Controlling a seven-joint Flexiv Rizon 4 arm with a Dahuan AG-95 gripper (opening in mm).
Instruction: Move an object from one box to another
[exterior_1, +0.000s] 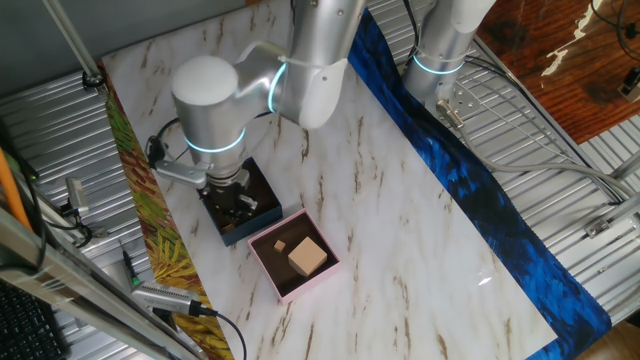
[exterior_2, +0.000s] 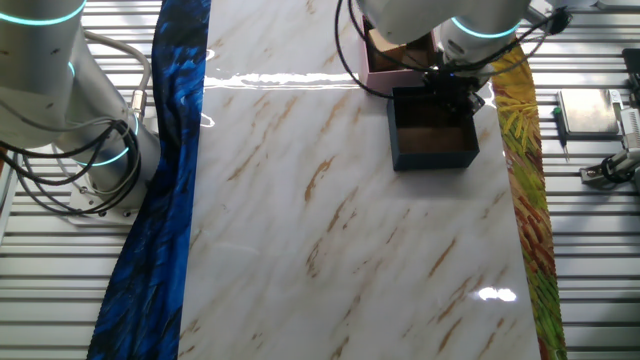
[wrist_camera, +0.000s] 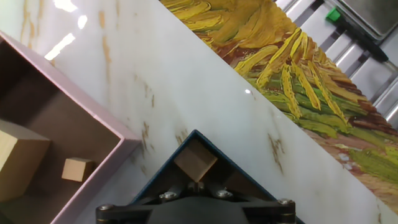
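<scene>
Spanning all views, the white marble-patterned tabletop (exterior_1: 400, 190) carries two low square boxes side by side. The pink box (exterior_1: 293, 258) has a brown inside with a large wooden block (exterior_1: 307, 257) and a small wooden cube (exterior_1: 281, 244). The navy-blue box (exterior_2: 433, 131) holds a pale wooden cube (wrist_camera: 195, 160) in its corner. The claw (exterior_1: 238, 201) is lowered into this box; its opening cannot be judged.

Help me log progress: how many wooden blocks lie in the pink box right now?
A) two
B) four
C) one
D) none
A: the pink box holds a large wooden block and a small wooden block, both seen again in the hand view.
</scene>
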